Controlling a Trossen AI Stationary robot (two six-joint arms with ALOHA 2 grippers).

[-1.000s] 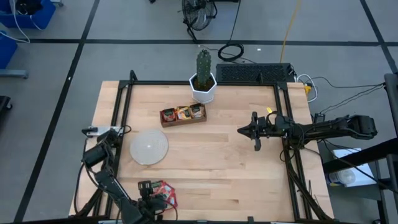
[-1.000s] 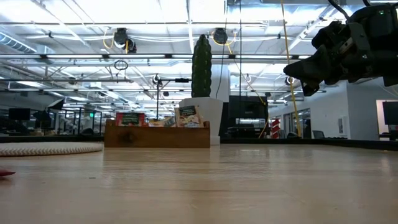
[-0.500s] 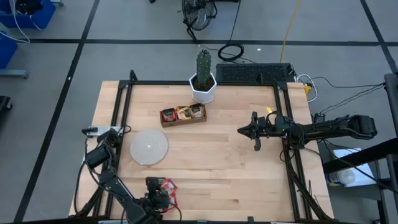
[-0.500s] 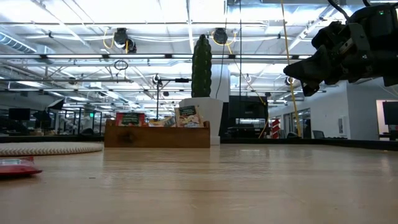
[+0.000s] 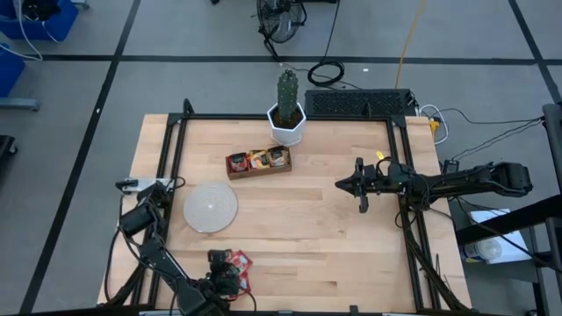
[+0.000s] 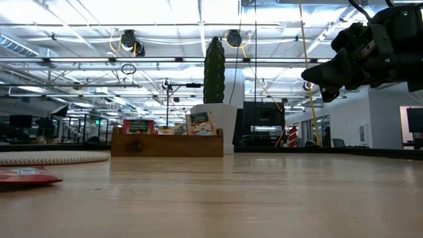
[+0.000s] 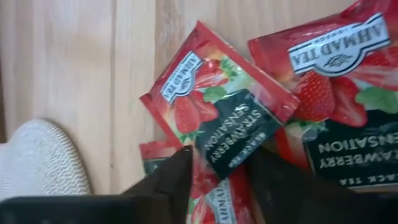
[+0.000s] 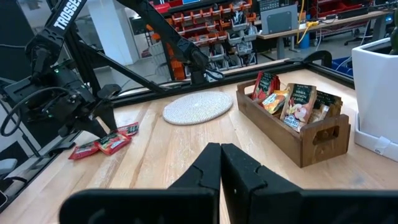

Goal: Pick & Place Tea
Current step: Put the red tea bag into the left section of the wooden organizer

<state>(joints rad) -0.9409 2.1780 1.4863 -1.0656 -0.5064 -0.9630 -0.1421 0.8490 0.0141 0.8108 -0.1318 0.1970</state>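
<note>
Three red strawberry sachets (image 7: pixel 219 118) under left claw (image 7: pixel 217 180), fingers apart astride one; right claw (image 5: pixel 361 186) together, aloft.

Bright, even overhead light, soft shadows

Ceiling lights (image 6: pixel 198 13) blaze white in the low view, and the near tabletop (image 6: pixel 218 198) blurs there. The left wrist view is soft, with glare on the red sachets (image 7: pixel 217 118). The cactus pot (image 5: pixel 287 125) casts only a faint shadow.
</note>
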